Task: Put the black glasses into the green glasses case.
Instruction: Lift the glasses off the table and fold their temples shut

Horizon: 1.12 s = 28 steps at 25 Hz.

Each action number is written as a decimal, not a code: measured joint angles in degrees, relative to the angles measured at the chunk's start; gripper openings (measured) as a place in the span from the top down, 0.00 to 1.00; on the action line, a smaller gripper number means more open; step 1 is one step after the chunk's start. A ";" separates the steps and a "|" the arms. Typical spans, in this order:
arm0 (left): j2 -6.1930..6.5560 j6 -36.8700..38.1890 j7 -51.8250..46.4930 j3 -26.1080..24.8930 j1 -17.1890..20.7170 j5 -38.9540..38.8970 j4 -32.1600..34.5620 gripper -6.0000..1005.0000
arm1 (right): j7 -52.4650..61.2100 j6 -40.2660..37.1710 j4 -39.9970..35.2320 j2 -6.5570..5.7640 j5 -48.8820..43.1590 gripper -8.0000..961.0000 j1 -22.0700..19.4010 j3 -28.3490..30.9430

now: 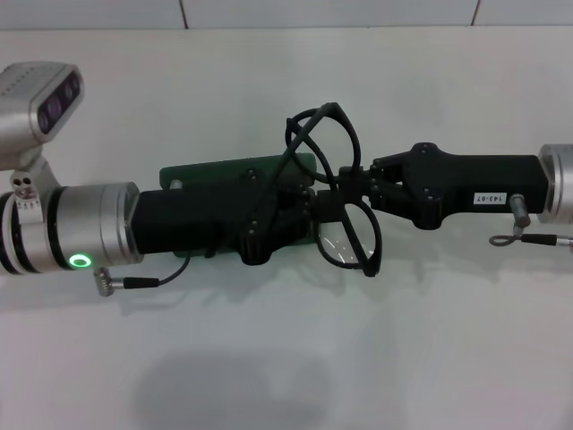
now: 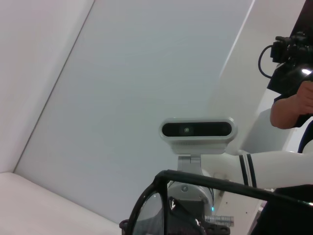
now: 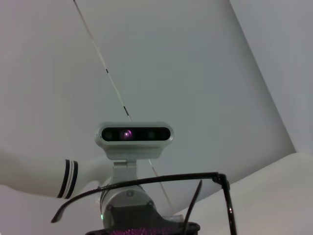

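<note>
A: Which step is in hand now?

B: I judge it is the step of folding the temple arms. The black glasses [image 1: 345,193] are in the middle of the head view, held up between the two arms, and they are not yet inside the green glasses case [image 1: 235,175]. The case lies on the white table [image 1: 286,358], a little left of centre, and most of it is hidden under the left arm. I cannot tell from here whether its lid is open.

A: Which gripper holds the glasses?

B: The right gripper [image 1: 351,186] comes in from the right edge of the frame. Its fingers are drawn narrow on the frame, near the bridge between the two lenses, so it looks to be the one that holds them. The left gripper [image 1: 300,210] reaches in from the left and ends just beside the lower lens. It seems to touch the frame or a temple arm there, but black lies on black, so I cannot tell how its fingers stand.

A: Do the wrist views help?

B: Only a little. Each shows a part of the frame at the bottom edge, very close to the camera.

A: What does the next move call for?

B: In my judgement, the temple arms must be folded, because one sticks up toward the upper centre. Then the glasses go down and to the left, into the case.
</note>
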 joint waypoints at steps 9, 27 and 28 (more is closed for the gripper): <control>0.24 -0.07 -0.92 0.00 0.21 -1.23 0.00 0.99 | 0.12 -0.02 0.00 -0.05 0.07 0.93 -0.06 -0.04; 0.44 0.78 -1.43 0.11 0.20 -1.97 0.00 0.98 | -0.15 -1.56 -1.39 -0.87 0.42 0.93 -2.80 4.16; 0.66 1.13 -1.68 0.19 0.23 -1.98 0.00 0.98 | -0.21 -1.73 -2.40 -1.21 0.34 0.93 -3.91 5.18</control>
